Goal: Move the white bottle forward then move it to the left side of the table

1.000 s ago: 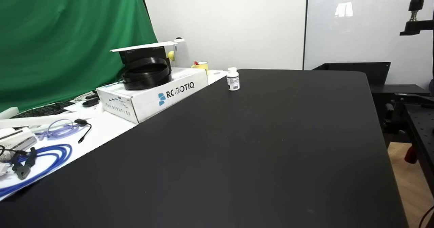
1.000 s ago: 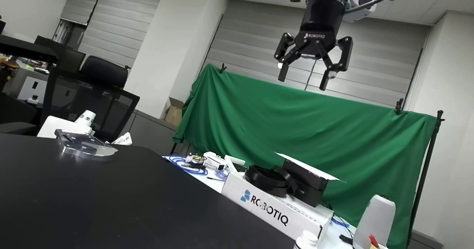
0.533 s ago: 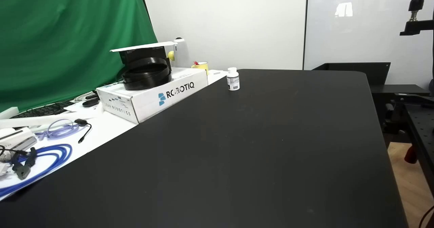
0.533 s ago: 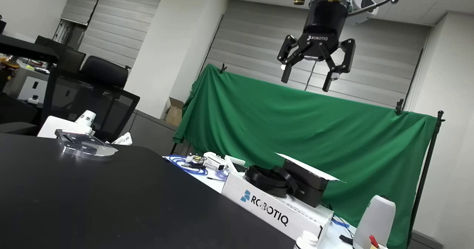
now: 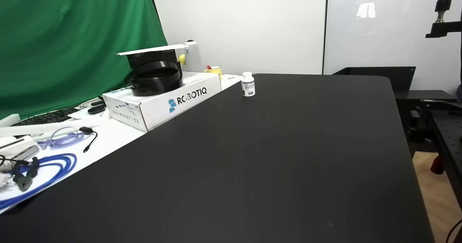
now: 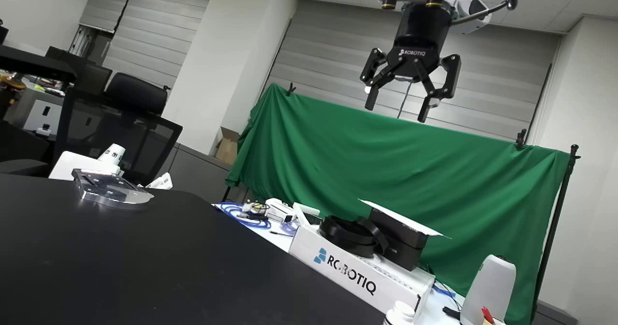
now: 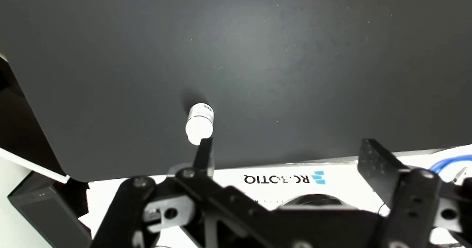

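Gripper (image 6: pixel 396 113) has only sunk a touch, jaws spread and holding nothing, while the white bottle (image 5: pixel 248 85) stays upright on the table (image 5: pixel 270 156) near a corner and the edge facing the white box (image 5: pixel 164 108), so the grasp and both moves likely remain undone

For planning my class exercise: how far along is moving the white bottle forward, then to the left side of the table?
Done: neither move can be confirmed; the white bottle stands upright near a corner of the table, and nothing visible marks where it started.
In hand: nothing; the open gripper hangs in the air, apart from the bottle.
Remaining: unless already finished, probably grasping it, then both moves.
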`<act>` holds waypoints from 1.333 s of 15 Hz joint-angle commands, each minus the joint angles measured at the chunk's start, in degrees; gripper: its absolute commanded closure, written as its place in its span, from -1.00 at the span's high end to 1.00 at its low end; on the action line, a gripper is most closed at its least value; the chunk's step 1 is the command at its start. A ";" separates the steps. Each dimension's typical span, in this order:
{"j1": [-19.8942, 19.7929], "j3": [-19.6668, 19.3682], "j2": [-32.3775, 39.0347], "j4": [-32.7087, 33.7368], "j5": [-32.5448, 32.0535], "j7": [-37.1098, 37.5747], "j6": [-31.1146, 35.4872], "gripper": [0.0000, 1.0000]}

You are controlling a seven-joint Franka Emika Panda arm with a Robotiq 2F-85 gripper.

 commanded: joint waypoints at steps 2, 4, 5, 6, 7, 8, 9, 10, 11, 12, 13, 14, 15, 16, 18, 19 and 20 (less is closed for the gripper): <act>-2.24 1.27 11.56 11.69 4.81 -2.00 -0.07 1.00; -3.22 2.04 17.42 17.52 4.98 -1.55 0.51 1.00; -3.83 2.52 20.02 20.15 4.66 -1.32 0.09 1.00; -4.35 2.86 22.88 22.96 3.43 -0.76 0.25 1.00; -4.80 3.04 25.59 25.68 2.14 0.11 0.48 1.00; -5.22 3.14 28.16 28.43 0.82 0.53 0.60 1.00; -5.70 3.08 30.69 31.24 -0.62 1.00 0.49 1.00; -6.42 3.06 32.93 33.90 -1.59 1.25 -0.50 1.00; -7.25 3.02 35.09 36.45 -2.37 1.58 -1.04 1.00; -8.18 3.04 37.23 38.97 -2.93 1.67 -1.70 1.00; -9.13 3.24 39.13 41.46 -3.22 1.51 -3.64 1.00; -8.45 4.34 34.11 33.33 -2.98 0.13 0.35 1.00; -7.82 2.44 35.78 34.97 -2.04 -0.36 -0.30 1.00; -8.41 2.47 37.00 36.48 -2.15 -0.36 -0.77 1.00; -8.75 2.51 38.07 38.05 -2.27 -0.36 -1.35 1.00; -8.73 2.58 38.18 38.41 -2.30 -0.36 -1.52 1.00; -8.68 2.65 38.19 38.62 -2.32 -0.36 -1.65 1.00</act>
